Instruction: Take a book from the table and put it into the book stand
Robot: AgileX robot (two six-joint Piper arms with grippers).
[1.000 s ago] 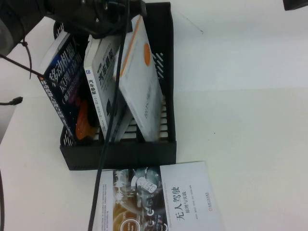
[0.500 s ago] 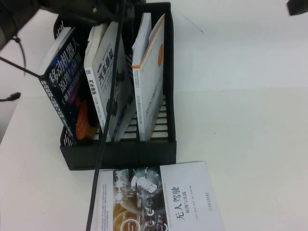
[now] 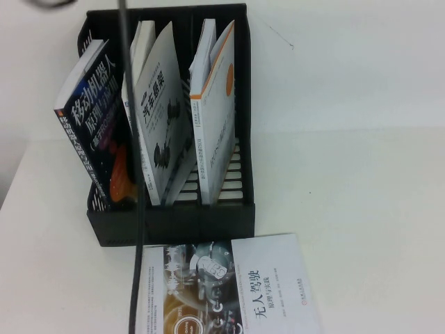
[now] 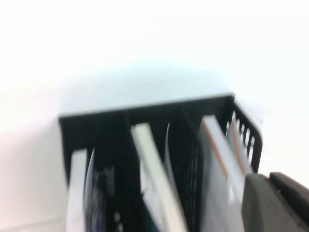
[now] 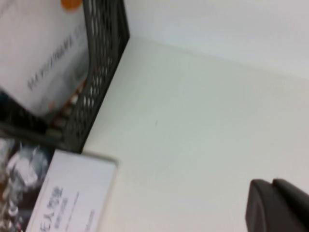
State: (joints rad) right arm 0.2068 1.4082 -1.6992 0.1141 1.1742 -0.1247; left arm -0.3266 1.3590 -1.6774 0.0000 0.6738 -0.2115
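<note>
The black mesh book stand point(image 3: 174, 226) holds three upright books: a dark blue one point(image 3: 90, 132) on the left, a white one point(image 3: 160, 118) in the middle and a white-and-orange one point(image 3: 217, 132) in the right compartment. Another book point(image 3: 236, 292) lies flat on the table in front of the stand. Neither gripper shows in the high view. In the left wrist view my left gripper point(image 4: 268, 180) is shut and empty, above the stand point(image 4: 145, 108), near the white-and-orange book point(image 4: 222, 159). My right gripper point(image 5: 272, 184) is shut and empty over bare table to the right of the stand point(image 5: 101, 72).
A black cable point(image 3: 135, 209) hangs down in front of the stand's left side and over the flat book. The white table point(image 3: 348, 195) stretches to the right of the stand. The flat book point(image 5: 67, 203) also shows in the right wrist view.
The white-and-orange book went from leaning across the stand to standing upright in the right compartment. My left arm let it go and rose out of the high view; only its cable stays.
</note>
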